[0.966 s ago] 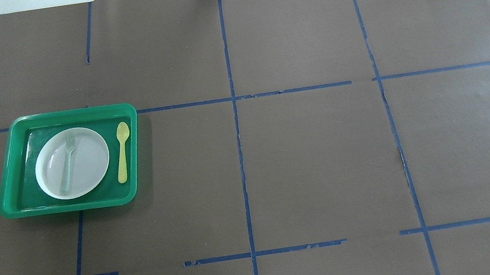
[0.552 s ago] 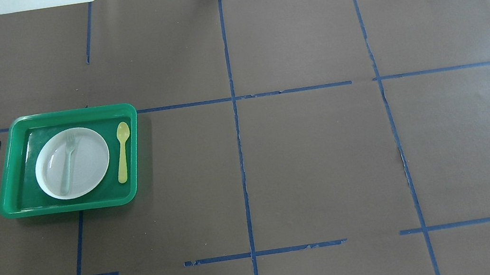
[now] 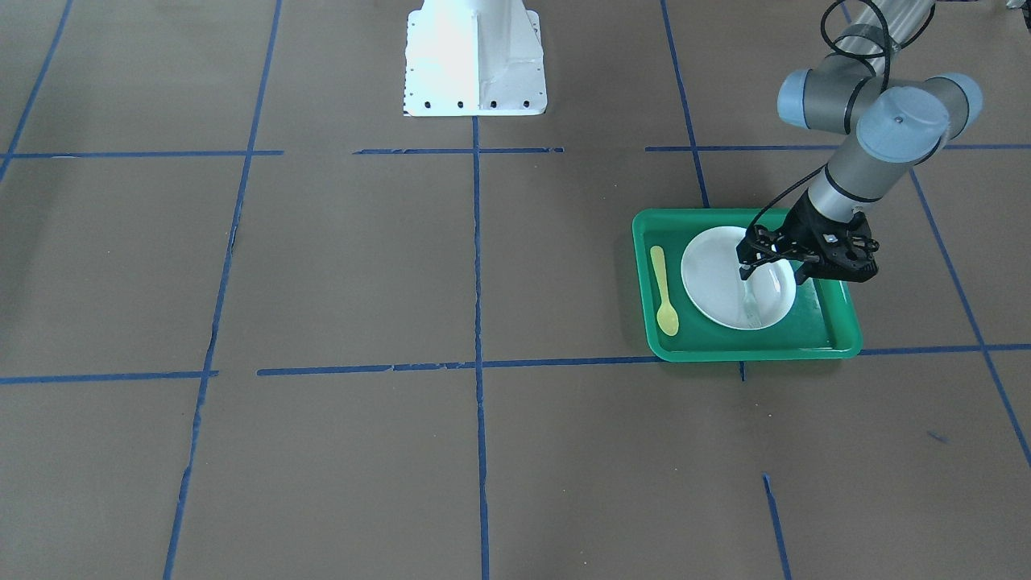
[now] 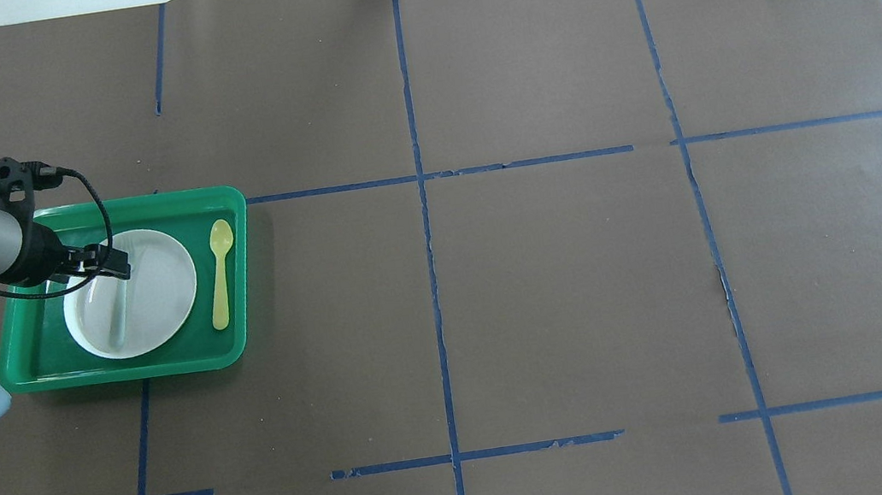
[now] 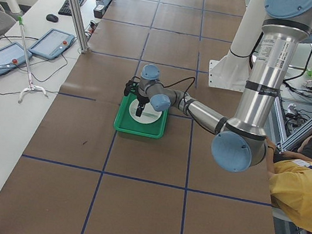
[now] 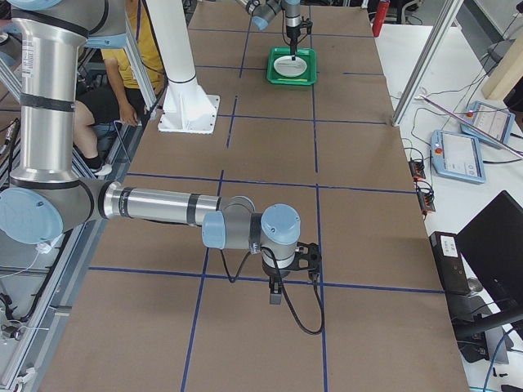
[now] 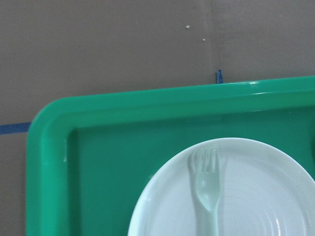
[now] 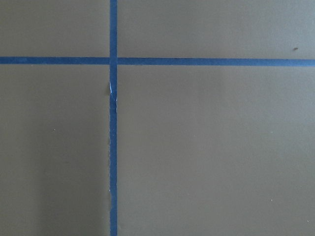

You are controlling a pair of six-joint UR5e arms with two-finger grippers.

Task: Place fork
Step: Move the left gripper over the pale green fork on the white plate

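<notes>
Your left gripper [image 3: 772, 278] hovers above the fork [image 3: 755, 306], its jaws apparently spread and empty (the wrist view shows no fingers). The fork lies on the white plate [image 3: 717, 282] in the green tray [image 3: 749, 353]. This looks like the reach before the pick. Next, descend to straddle the slim handle, then close. Pale fork on pale plate is hard to make out. I cannot tell whether the right gripper [image 6: 275, 296] is spread or closed.
</notes>
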